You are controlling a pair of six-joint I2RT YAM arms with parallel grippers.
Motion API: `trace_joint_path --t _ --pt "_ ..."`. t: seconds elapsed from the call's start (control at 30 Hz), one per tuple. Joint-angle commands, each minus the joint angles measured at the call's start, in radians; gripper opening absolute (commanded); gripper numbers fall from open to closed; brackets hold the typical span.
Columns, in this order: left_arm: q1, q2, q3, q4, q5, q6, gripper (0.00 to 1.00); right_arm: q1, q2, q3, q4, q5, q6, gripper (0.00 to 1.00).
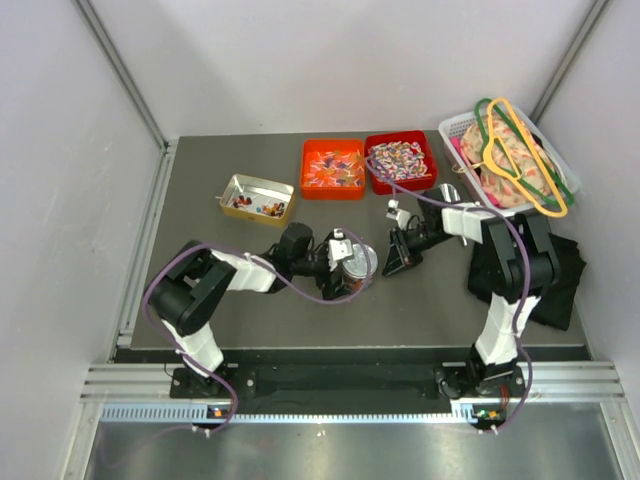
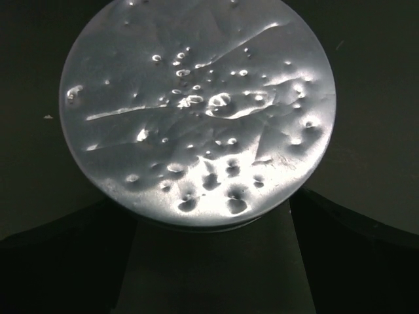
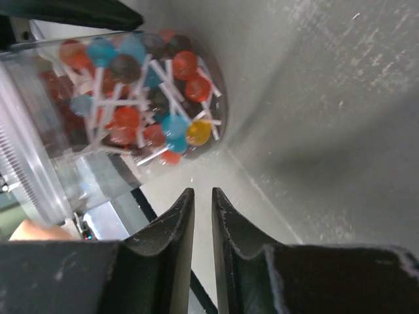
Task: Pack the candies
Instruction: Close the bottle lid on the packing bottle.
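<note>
Your candies (image 1: 400,160) fill the right one of two red bins (image 1: 400,135) at the far side of the table (image 1: 244,318). The other bin (image 1: 333,142), touching it on the left, holds orange-wrapped pieces, and a few sweets (image 1: 268,208) lie in a tin (image 1: 262,184) further left. Nearer the arms stands a clear jar (image 3: 131,98) of lollipops (image 3: 185,64), its foil top up. Your left gripper (image 1: 350,264) has its fingers spread wide on either side of the jar; you cannot tell whether they press on it. Your right gripper (image 3: 201,193) sits just beside the jar, fingers almost together with a slim gap and nothing between them.
</note>
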Motion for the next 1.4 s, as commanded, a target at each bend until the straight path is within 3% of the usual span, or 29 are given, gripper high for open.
trace_joint_path --t 0.0,0.23,0.47,0.9,1.13,1.23,1.37 --pt "-0.015 -0.019 -0.042 0.148 0.034 -0.031 0.99 0.018 0.039 0.038 0.026 -0.036 0.001 0.16" --pt "-0.042 0.015 -0.074 0.232 0.022 -0.044 0.99 0.024 0.05 0.048 0.027 -0.022 0.004 0.16" --pt "-0.07 0.044 -0.059 0.231 -0.065 -0.058 0.99 0.03 0.063 0.067 0.018 -0.016 0.002 0.15" --pt "-0.087 0.08 -0.05 0.255 -0.104 -0.079 0.99 0.101 0.06 0.07 0.012 -0.014 -0.002 0.14" --pt "-0.087 0.063 -0.057 0.246 -0.11 -0.078 0.99 0.044 0.017 0.07 -0.011 0.015 -0.014 0.13" --pt "-0.087 0.064 -0.061 0.254 -0.11 -0.078 0.99 -0.005 -0.01 0.085 -0.028 0.004 -0.019 0.23" --pt "-0.087 0.067 -0.057 0.254 -0.11 -0.081 0.99 -0.019 -0.056 0.121 -0.057 0.016 -0.021 0.44"
